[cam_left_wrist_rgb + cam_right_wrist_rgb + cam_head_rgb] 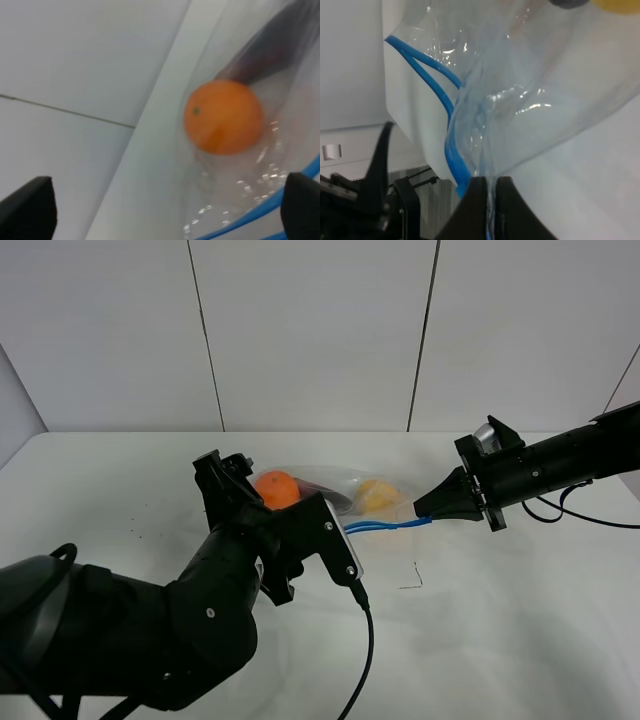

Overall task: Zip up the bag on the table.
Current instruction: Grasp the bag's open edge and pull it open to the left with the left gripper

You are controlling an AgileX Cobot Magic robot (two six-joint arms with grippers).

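The right gripper (428, 512) reaches in from 3 o'clock in the high view, clenched on the end of the blue zipper strip (385, 526). The bag (322, 480) lies near the middle of the white worktop (520, 620), toward its 12 o'clock edge. Its clear film shows an orange (278, 488) at the 9 o'clock end and a yellow pear (378, 495) toward the 3 o'clock end. A dark shape sits between them, too small to name here. The zipper strip runs along the bag's 6 o'clock side. The left arm (150, 630) fills the 7 o'clock corner, and its wrist end covers the bag's 9 o'clock end, just beside the orange. A black cable (366, 660) trails from it toward 6 o'clock.

In the left wrist view the left gripper (165, 207) is released, with its two black fingers (27, 207) spread wide. The orange sits ahead of them inside the crinkled film, and a dark purple eggplant (280, 45) lies beyond it. The blue strip passes close to one finger; I cannot tell whether they touch.

In the right wrist view the two fingers (475, 210) are pressed together, with film and blue strip pinched between them. Away from the grip the strip splits into two separate blue tracks, so that stretch is unzipped. The pear's yellow edge shows at the far side of the bag.
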